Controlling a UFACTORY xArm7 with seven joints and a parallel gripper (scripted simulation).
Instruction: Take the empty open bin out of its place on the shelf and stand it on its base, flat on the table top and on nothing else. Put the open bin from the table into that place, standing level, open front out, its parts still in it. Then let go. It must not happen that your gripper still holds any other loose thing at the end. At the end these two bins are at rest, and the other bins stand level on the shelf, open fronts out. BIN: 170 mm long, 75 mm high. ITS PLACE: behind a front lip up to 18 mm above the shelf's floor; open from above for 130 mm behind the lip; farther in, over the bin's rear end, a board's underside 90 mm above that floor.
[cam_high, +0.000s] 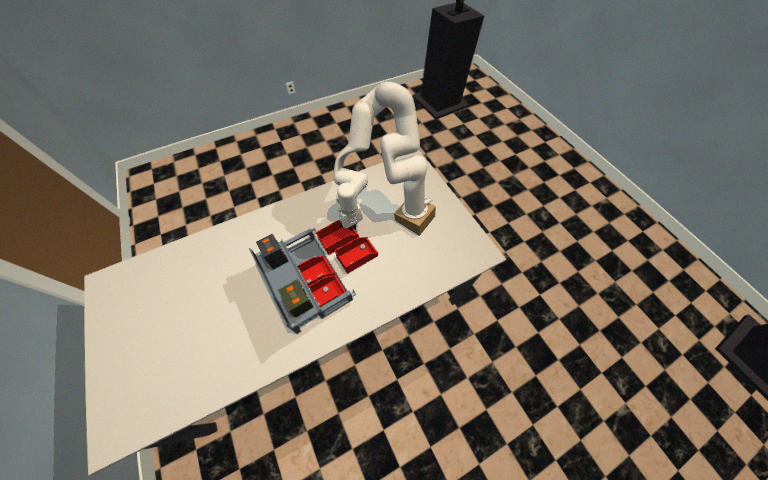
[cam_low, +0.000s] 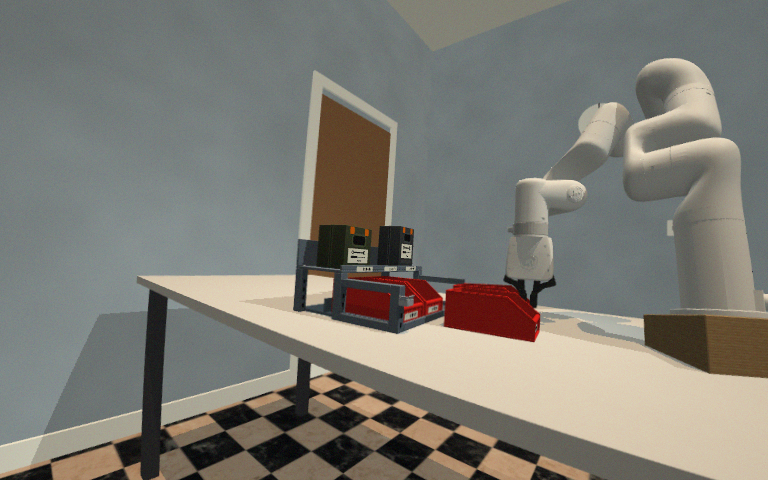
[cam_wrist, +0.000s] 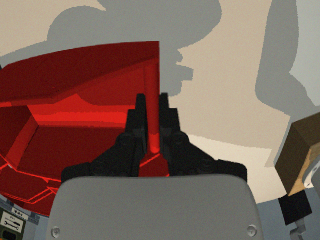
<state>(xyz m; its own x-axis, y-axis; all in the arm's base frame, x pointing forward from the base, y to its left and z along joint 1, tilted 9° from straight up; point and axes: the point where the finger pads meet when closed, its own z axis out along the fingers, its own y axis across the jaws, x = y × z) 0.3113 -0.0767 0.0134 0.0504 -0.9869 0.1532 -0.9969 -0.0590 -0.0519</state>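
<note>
Where the shelf (cam_high: 278, 276) (cam_low: 336, 297) (cam_wrist: 31, 218) has its vacant place, the empty bin (cam_high: 333, 238) (cam_wrist: 80, 145) lies just outside, on the arm's side. The gripper (cam_high: 353, 227) (cam_low: 531, 302) (cam_wrist: 152, 106) has clamped the end wall of this bin, one finger inside, the other outside. Whether its base touches the table, I can't tell.

Beside it, also in front of the shelf, the open bin with a grey part (cam_high: 356, 257) (cam_low: 487, 316) stands on the table. Two more red bins (cam_high: 315, 270) (cam_high: 328, 289) (cam_low: 368, 302) sit within the shelf; an olive box (cam_high: 295, 300) (cam_low: 339, 246) and a dark grey box (cam_high: 274, 254) (cam_low: 395, 246) stand on top.

The pale table (cam_high: 169, 316) (cam_low: 566, 396) (cam_wrist: 230, 50) carries shadows around the shelf. Beyond are a checkered floor (cam_high: 509, 339) (cam_low: 339, 447), blue-grey walls (cam_high: 226, 56) (cam_low: 169, 169) and a brown door (cam_high: 50, 209) (cam_low: 351, 169).
</note>
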